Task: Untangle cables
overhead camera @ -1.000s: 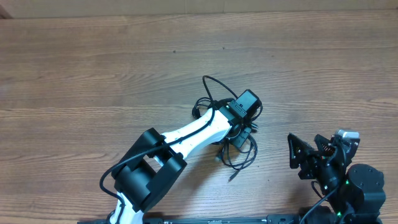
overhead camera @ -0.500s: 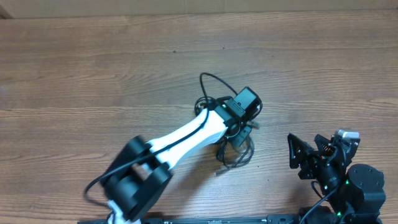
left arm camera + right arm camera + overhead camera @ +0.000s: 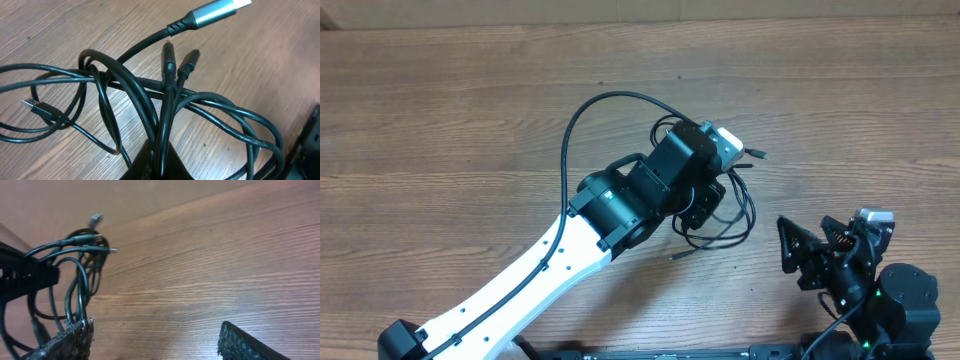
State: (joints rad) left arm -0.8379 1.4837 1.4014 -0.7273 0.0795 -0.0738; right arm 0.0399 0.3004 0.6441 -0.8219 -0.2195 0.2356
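Observation:
The cables (image 3: 738,222) are a knotted bundle of thin black cords hanging in loops right of the table's centre. My left gripper (image 3: 704,206) is shut on strands of the bundle and holds it raised. In the left wrist view the jaws (image 3: 160,159) pinch the upright strands of the cables (image 3: 125,85). A silver-tipped plug (image 3: 216,11) and a small plug (image 3: 36,106) stick out. My right gripper (image 3: 802,252) is open and empty, right of the bundle. In the right wrist view its jaws (image 3: 155,332) are spread wide, and the cables (image 3: 76,275) hang at the far left.
The wooden table (image 3: 460,120) stretches left and back. The left arm's own thick black cable (image 3: 578,118) arches above the arm. The left arm's white link (image 3: 520,290) crosses the front left. The right arm's base (image 3: 905,300) sits at the front right corner.
The left arm has swung and risen, carrying the bundle up and a little to the right off the table. The loops now hang looser. The right arm has not moved.

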